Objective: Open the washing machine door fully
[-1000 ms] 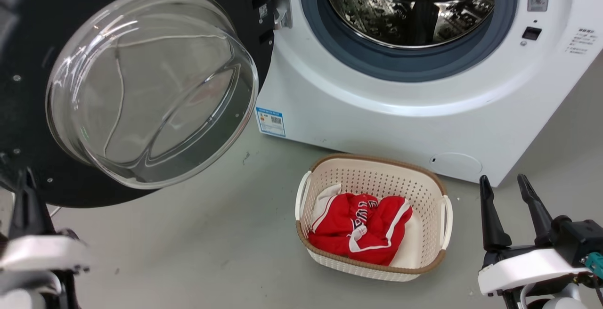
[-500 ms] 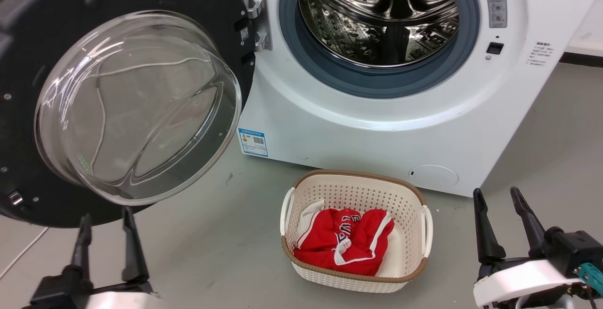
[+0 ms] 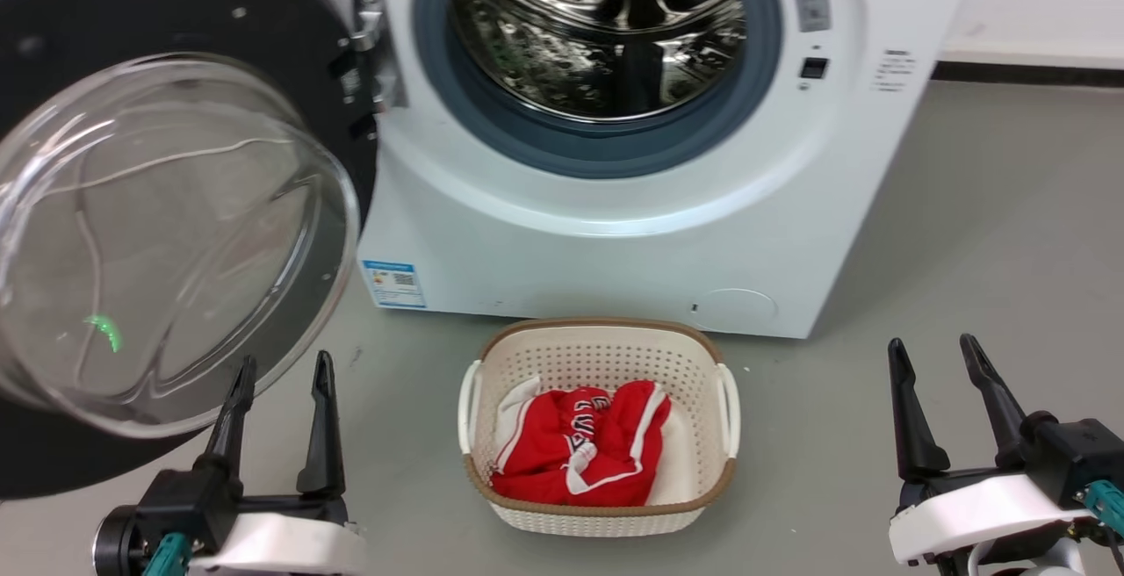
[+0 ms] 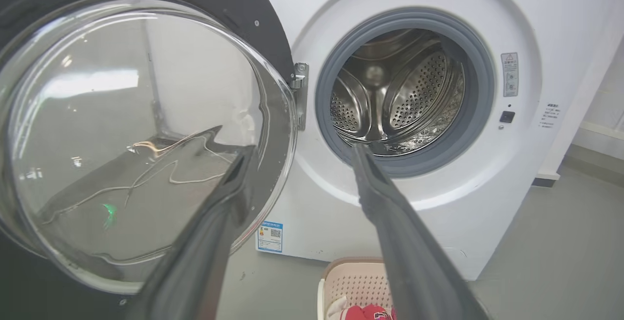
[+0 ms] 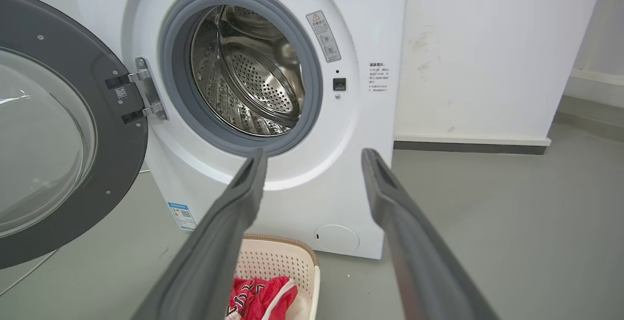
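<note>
At the left of the head view, the washing machine door (image 3: 176, 207) stands swung wide open, out to the side of the washing machine (image 3: 615, 242); its shiny black ring faces the camera, and its big clear glass bowl (image 4: 136, 139) bulges out from the middle; a metal hinge (image 3: 373, 40) joins the door's edge to the white front, just left of the round hole; inside the hole is the steel drum (image 3: 597, 23), full of little holes, and a grey rubber ring (image 3: 615, 150) goes all around it; low on the white front are a blue label (image 3: 393, 284) near the left corner and a small round flap (image 3: 736, 310) further right; on the grey floor (image 3: 966, 207), just in front of the machine, sits a cream basket (image 3: 606, 343) with a brown rim; a red and white cloth (image 3: 580, 453) lies bunched up inside it.

The left gripper (image 3: 285, 361) is low at the left, under the glass bowl and beside the basket; its two dark fingers are spread apart and hold nothing; the right gripper (image 3: 932, 343) is low at the right, well apart from the machine; its fingers are spread apart too, with nothing between them.
</note>
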{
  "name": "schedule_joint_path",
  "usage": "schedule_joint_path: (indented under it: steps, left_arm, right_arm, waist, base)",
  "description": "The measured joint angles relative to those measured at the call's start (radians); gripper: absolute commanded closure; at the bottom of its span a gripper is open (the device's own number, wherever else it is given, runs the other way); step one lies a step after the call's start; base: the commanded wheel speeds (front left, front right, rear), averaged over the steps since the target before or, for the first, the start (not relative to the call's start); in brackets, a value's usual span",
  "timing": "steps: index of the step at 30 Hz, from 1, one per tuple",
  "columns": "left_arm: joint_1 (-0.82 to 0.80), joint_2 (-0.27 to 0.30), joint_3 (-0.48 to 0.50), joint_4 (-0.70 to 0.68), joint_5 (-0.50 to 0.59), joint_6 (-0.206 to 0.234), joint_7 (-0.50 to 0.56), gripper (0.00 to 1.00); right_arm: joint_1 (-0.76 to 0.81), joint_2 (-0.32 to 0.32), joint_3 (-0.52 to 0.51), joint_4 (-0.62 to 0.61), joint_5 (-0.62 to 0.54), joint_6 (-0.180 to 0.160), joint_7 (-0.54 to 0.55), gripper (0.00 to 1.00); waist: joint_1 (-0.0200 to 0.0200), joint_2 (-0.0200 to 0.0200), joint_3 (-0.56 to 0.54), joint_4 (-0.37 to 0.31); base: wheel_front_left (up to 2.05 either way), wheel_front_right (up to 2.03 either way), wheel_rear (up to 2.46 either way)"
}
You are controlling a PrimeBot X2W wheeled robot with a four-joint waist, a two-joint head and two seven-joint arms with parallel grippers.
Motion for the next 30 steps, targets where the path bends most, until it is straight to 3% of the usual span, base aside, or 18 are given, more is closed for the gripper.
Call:
schedule_joint_path:
  steps: [11,30]
  left_arm:
    - [-0.034,-0.007,0.019,0.048,0.011,-0.011,0.000,0.00]
    - [-0.030,-0.035,0.044,0.066,0.029,-0.028,0.000,0.00]
  right_arm:
    - [0.005,0.000,0.011,-0.016,-0.005,0.000,0.013,0.00]
    - [0.000,0.000,0.024,-0.003,0.008,0.000,0.013,0.00]
  waist:
    - [0.0000,0.0000,0.009,-0.105]
    - [0.0001,0.0000,0.004,-0.092]
  base:
    - [0.00,0.00,0.00]
    - [0.00,0.00,0.00]
